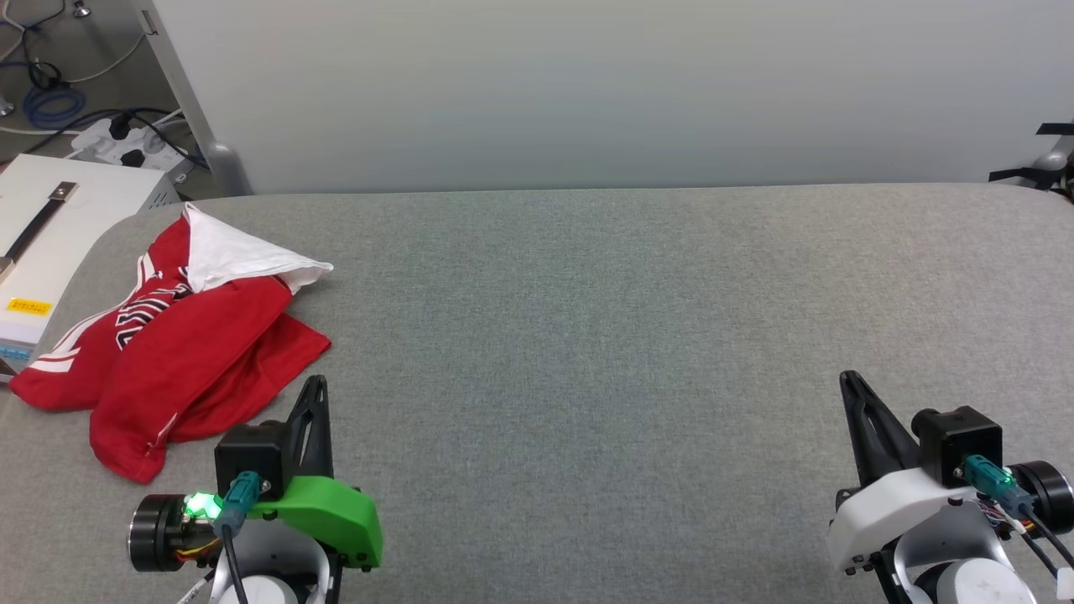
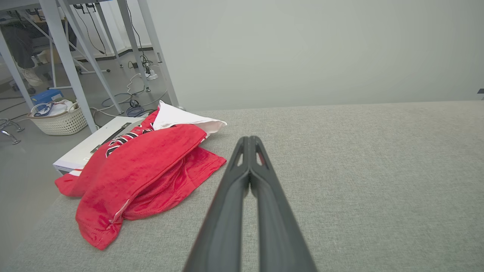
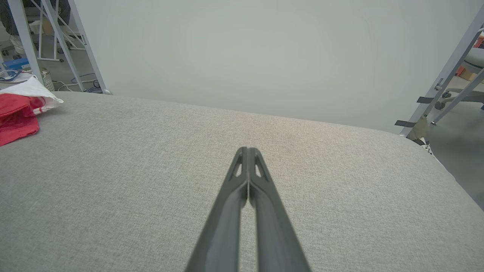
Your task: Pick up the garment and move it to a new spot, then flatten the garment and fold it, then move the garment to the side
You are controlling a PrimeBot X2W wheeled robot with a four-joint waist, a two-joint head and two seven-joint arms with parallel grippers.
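The garment [image 1: 180,344] is a crumpled red jersey with a white sleeve and striped trim, heaped at the far left of the grey table [image 1: 587,335], partly over its left edge. In the left wrist view the garment [image 2: 143,170] lies left of the fingers. My left gripper [image 1: 317,384] is shut and empty, just right of the garment's near corner. My right gripper [image 1: 847,379] is shut and empty at the lower right, far from the cloth. The right wrist view catches the garment [image 3: 17,115] at its left edge.
A white box [image 1: 59,226] stands beside the table's left edge under the garment's overhang. Cables and a power strip [image 1: 126,147] lie on the floor beyond. A pale wall [image 1: 587,84] backs the table. A white basket [image 2: 60,119] sits on the floor.
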